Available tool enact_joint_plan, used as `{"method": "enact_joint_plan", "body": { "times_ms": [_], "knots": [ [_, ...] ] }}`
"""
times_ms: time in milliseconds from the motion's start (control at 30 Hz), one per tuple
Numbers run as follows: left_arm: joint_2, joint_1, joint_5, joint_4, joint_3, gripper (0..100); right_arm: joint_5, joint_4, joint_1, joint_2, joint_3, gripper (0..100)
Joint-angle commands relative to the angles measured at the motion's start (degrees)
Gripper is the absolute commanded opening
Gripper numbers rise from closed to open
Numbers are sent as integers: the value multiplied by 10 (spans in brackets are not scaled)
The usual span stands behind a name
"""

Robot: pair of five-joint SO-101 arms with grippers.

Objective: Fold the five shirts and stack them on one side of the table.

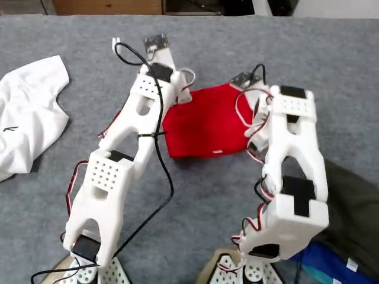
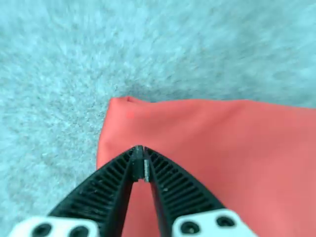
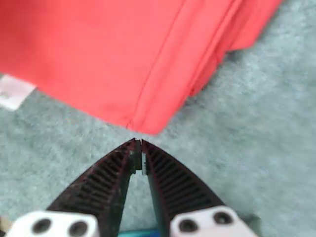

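Left gripper (image 2: 139, 165): jaws pressed together, tips over red shirt (image 1: 204, 121) near its corner; no fabric visibly caught. Right gripper (image 3: 138, 157): jaws likewise closed, tips above gray table covering (image 3: 256, 123), just beside shirt's edge. Red shirt folded, mid-table between arms. White shirt (image 1: 29, 115) spread on left arm's side. Dark garment (image 1: 355, 201) and blue garment (image 1: 323, 266) heaped beside right arm's base.

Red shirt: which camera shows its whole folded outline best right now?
The high view: the red shirt shows as a folded rectangle, with most of its outline visible. The left wrist view shows one corner beyond the left gripper; the right wrist view shows an edge near the right gripper.
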Motion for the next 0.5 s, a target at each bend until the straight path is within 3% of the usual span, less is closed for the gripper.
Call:
{"method": "enact_joint_plan", "body": {
  "times_ms": [0, 200, 467],
  "knots": [
    [-9, 4, -8, 90, -156, 19, -49, 63, 7, -79, -80, 9],
    [-3, 0, -87, 219, -307, 19, -210, 139, -1, -158, -100, 9],
    [-10, -85, -169, 219, -258, 19, -449, 115, -29, -162, -22, 9]
  ]
}}
